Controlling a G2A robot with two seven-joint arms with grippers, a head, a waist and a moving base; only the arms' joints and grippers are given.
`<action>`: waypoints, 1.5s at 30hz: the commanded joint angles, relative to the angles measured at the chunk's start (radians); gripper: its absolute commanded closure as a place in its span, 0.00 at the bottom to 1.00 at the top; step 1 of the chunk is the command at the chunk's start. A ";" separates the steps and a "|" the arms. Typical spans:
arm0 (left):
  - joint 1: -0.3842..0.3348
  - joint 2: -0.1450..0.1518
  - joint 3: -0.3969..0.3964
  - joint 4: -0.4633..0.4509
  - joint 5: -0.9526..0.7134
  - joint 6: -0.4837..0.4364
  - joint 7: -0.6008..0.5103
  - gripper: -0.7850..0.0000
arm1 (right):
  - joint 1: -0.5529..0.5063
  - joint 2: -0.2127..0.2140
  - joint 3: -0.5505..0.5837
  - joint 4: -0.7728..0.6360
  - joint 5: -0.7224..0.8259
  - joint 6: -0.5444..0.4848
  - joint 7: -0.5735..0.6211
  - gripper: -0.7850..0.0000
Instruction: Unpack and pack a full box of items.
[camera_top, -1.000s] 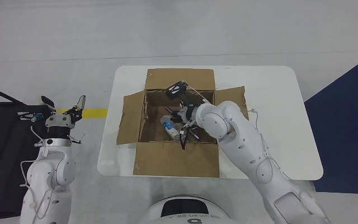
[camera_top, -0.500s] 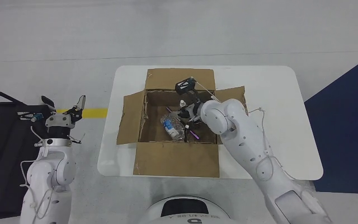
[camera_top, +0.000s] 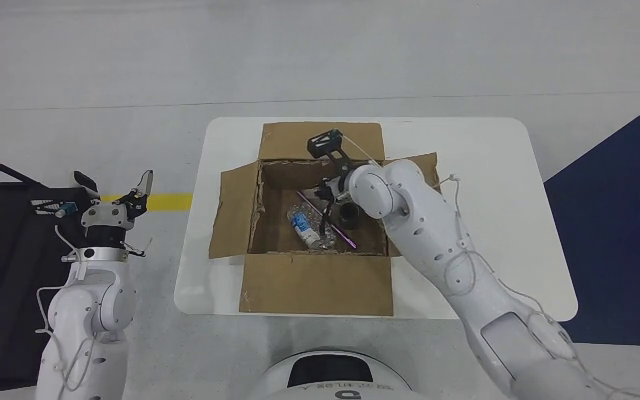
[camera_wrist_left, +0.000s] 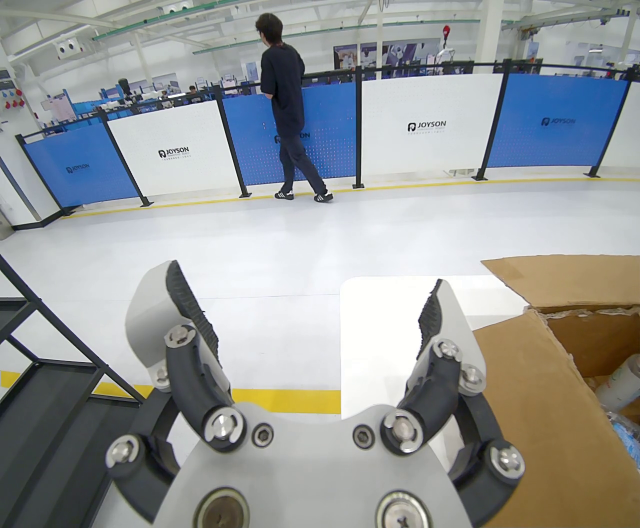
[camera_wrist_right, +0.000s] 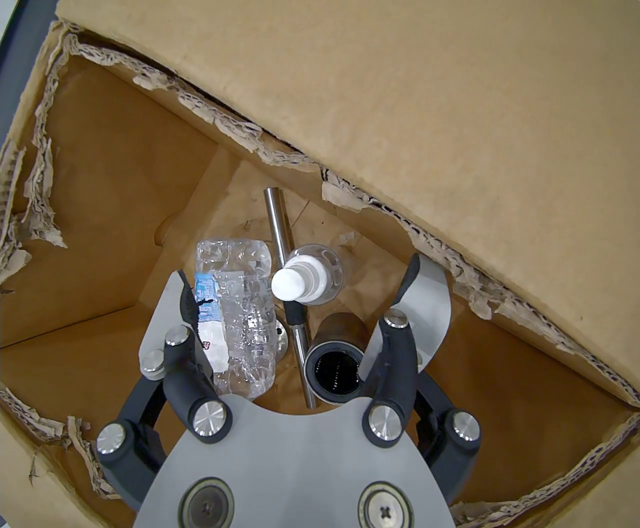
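Cardboard box (camera_top: 300, 285) sits open on white table (camera_top: 480, 200), flaps splayed out. R gripper (camera_wrist_right: 300, 272) is down inside box, fingers spread wide, gripping nothing. On box floor under it: crushed water bottle (camera_wrist_right: 240, 310), clear spray bottle (camera_wrist_right: 312, 275) w/ white cap, steel rod (camera_wrist_right: 277, 220) & black cylindrical sleeve (camera_wrist_right: 337, 352). Spray bottle is btwn water bottle & sleeve. L gripper (camera_wrist_left: 310, 305) hangs well off box's left side, past table edge, also wide, empty.

A white table (camera_top: 480, 180) with rounded corners carries 1 open cardboard box (camera_top: 310, 285), 4 flaps spread out; the box lies under the right claw (camera_wrist_right: 299, 272), well apart from the left claw (camera_top: 115, 185).
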 joint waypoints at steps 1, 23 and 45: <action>0.000 0.000 0.000 0.000 0.000 0.000 0.000 0.00 | 0.012 -0.004 -0.005 0.023 0.012 -0.001 0.001 0.37; 0.000 0.000 0.000 0.000 0.000 0.000 0.000 0.00 | -0.229 0.042 0.086 -0.277 -0.111 -0.057 -0.124 1.00; 0.000 0.000 0.000 0.000 0.000 0.000 0.000 0.00 | -0.639 0.114 0.319 -0.679 -0.238 -0.320 -0.680 1.00</action>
